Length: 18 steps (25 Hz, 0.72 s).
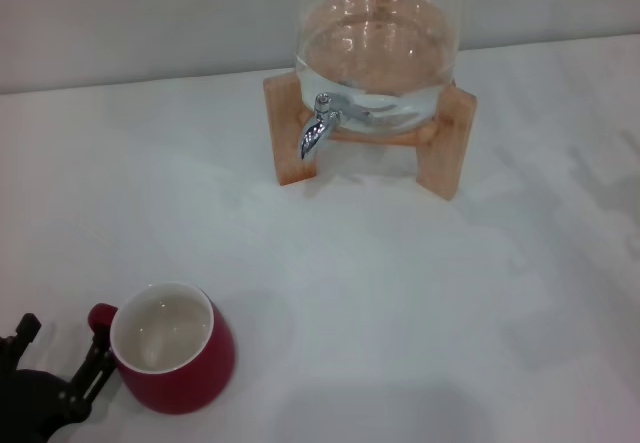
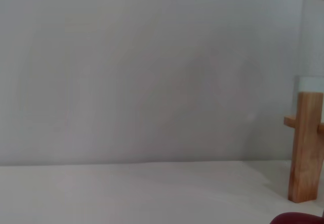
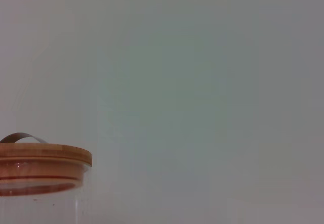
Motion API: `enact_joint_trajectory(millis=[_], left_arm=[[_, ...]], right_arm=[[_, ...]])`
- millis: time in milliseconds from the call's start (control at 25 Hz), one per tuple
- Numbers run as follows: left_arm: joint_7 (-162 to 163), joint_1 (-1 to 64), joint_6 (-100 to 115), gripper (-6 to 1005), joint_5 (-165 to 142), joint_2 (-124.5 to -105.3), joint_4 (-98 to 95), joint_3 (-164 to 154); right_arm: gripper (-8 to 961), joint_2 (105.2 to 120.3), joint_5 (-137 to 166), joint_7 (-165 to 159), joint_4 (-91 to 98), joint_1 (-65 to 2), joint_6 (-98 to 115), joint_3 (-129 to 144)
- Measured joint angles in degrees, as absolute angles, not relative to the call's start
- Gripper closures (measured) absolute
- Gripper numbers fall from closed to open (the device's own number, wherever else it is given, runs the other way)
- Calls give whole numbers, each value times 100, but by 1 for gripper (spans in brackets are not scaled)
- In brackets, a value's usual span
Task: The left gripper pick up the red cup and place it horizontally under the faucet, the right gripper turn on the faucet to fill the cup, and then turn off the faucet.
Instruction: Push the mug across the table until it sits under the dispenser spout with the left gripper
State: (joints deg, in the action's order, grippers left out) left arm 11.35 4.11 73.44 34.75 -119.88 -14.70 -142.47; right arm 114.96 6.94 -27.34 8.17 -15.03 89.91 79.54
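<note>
The red cup (image 1: 175,348) stands upright on the white table at the front left, with its white inside showing and its small handle (image 1: 100,316) pointing left. My left gripper (image 1: 60,348) is at the bottom left corner, just left of the cup, open, with one black finger (image 1: 98,355) close beside the handle. A sliver of the cup shows in the left wrist view (image 2: 298,219). The chrome faucet (image 1: 317,128) sticks out of the front of the clear glass jar (image 1: 378,53) at the back centre, its spout curving down. The right gripper is out of view.
The jar rests on a wooden stand (image 1: 445,143), whose leg also shows in the left wrist view (image 2: 306,148). The jar's wooden lid (image 3: 43,155) with a metal handle shows in the right wrist view. A plain wall runs behind the table.
</note>
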Motion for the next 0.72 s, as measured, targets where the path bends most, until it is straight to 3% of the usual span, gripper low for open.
enact_joint_trajectory(millis=[720], left_arm=[[1071, 448, 7348, 124, 3452, -11980, -1468, -14317]], right_arm=[[93, 11496, 694, -2733, 817, -1521, 8965, 7930]])
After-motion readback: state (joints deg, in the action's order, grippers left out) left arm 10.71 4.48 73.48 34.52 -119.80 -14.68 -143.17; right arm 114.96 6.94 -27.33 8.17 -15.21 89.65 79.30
